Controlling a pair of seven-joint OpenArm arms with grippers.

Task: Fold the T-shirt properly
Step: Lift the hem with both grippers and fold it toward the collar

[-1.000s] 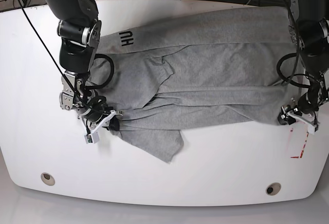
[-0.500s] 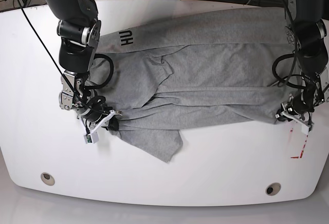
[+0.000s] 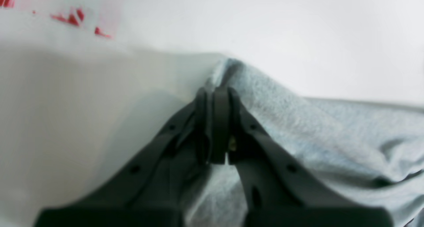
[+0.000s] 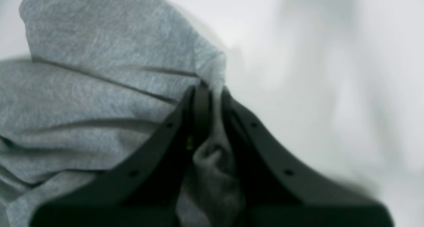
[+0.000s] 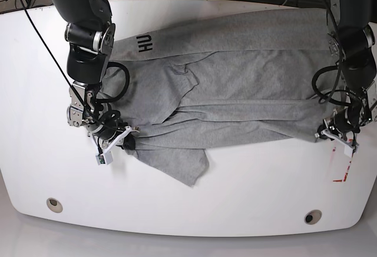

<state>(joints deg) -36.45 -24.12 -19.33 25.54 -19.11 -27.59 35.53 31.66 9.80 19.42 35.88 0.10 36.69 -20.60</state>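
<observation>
1. While both arms sit at the near edge of the T-shirt point(image 5: 235, 86), we note the garment lies spread across the white table point(image 5: 247, 204), partly doubled over, with black lettering point(image 5: 145, 44) showing at the far corner on the right arm's side.
2. Left gripper point(image 3: 215, 94): jaws pressed together on a raised peak of grey cloth. The fabric runs off to one side of the jaws; bare table lies on the other side, with red marks point(image 3: 76, 20) beyond the tips.
3. Right gripper point(image 4: 208, 91): jaws nearly closed, pinching a bunched wad of cloth between them. Pleats fan away from the jaws on one side.
4. A loose sleeve flap point(image 5: 185, 165) hangs out just beside the right gripper, toward the table's near edge, outside the pinch.
5. Risks, as we judge them:
   - The left pinch looks thin, right at the hem corner. An uneven pull could slip it free.
   - The right wad may hold more than one layer; lifting it could drag lower layers and skew the fold.
   - The stray sleeve may trail or tuck under crookedly.
   - If the arms move out of step, the held edge goes slack or twists and creases set in.
</observation>
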